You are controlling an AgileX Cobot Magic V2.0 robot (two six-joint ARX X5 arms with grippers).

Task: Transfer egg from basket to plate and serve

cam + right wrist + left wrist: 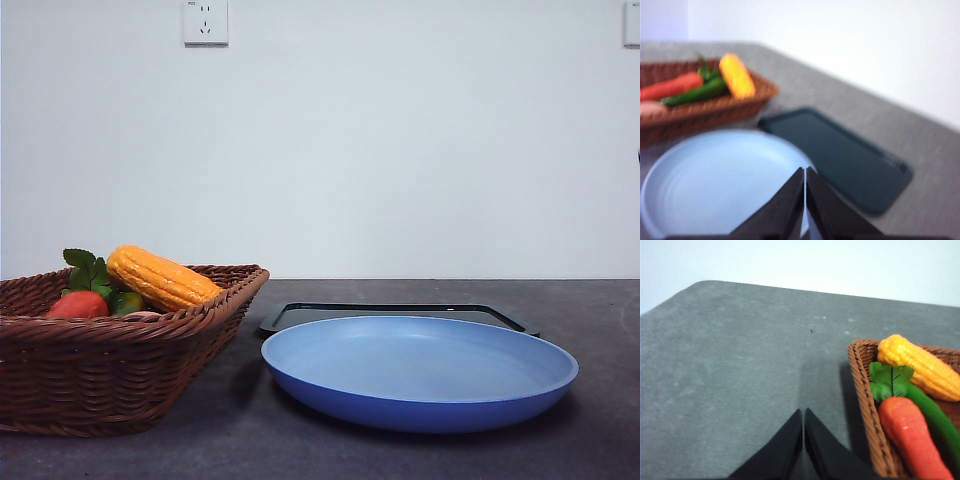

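Since both grippers, left gripper (803, 412) and right gripper (805, 172), sit pinched closed and empty, left should spread wide over basket (215, 310), locate egg (650, 109) first; plate (330, 385) right.

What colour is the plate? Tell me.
Plain light blue; the plate shows best in the front view.

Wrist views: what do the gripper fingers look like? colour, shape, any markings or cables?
Left gripper: two matte black fingers, flat wedges tapering to points. Right gripper: same black tapered wedge fingers, slightly blurred. No markings, labels or cables visible on either in these views.
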